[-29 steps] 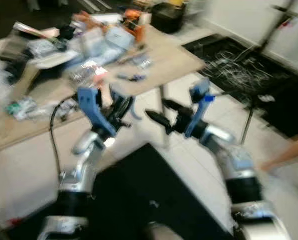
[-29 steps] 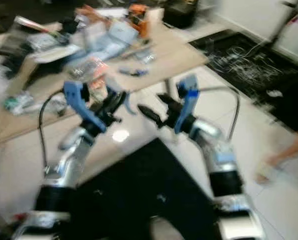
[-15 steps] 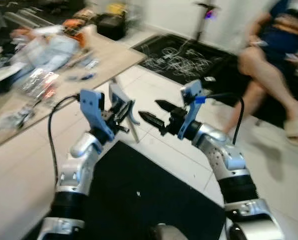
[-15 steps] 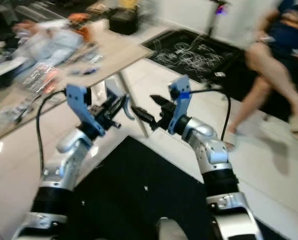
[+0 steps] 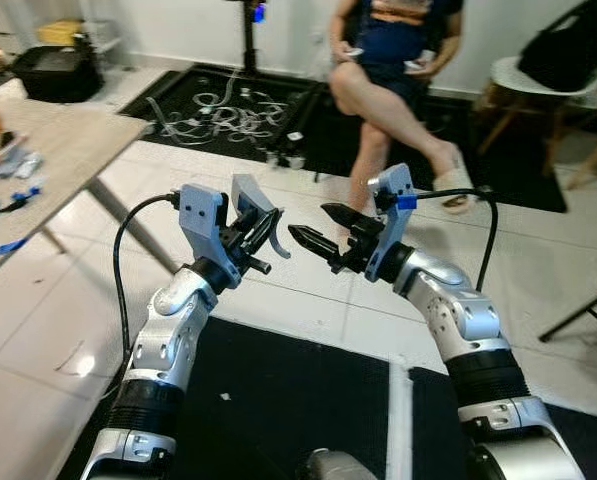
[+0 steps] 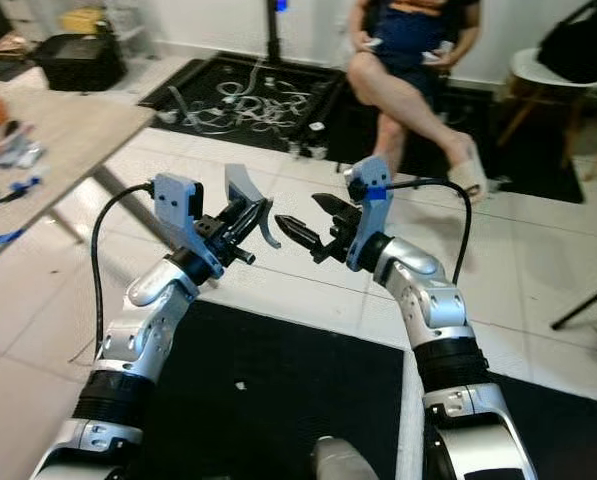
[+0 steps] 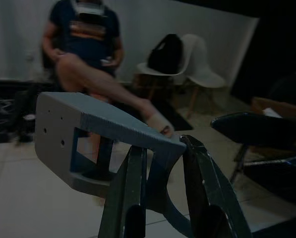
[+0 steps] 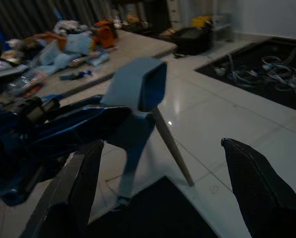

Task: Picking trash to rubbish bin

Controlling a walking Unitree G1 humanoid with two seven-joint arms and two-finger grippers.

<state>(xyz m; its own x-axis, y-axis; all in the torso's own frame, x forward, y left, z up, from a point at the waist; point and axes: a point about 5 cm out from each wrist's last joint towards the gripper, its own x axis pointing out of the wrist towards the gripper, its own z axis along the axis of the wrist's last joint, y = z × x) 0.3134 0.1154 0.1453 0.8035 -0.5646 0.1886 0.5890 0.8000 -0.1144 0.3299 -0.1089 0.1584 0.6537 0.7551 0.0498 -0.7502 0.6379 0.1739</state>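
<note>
Between the two fingers of the left gripper [image 5: 261, 232] sits a grey plastic piece [image 7: 103, 131], angular, with a blocky pierced end and a curved tail; the fingers [image 7: 129, 198] are clamped on its narrow neck, one on each side. The piece projects beyond the fingertips, toward the right gripper [image 5: 323, 226]. The right gripper is raised chest-high, its fingertips pointing at the left gripper's and just short of the grey plastic piece; the two are near, not touching. Its fingers [image 8: 71, 198] stand wide apart with nothing between them.

Below both grippers lies a white tiled floor [image 5: 308, 300], and nearer the robot a black mat [image 5: 278, 400]. Beyond the left gripper's fingers, a wooden table [image 5: 48, 150] carries scattered litter [image 8: 73, 44], including blue and orange items. Past the fingertips of both grippers, a person [image 5: 398, 70] sits cross-legged, one foot raised, beside a dark rug [image 5: 208, 100] strewn with white cables. A white chair [image 5: 548, 80] bearing a black bag stands beside the person.
</note>
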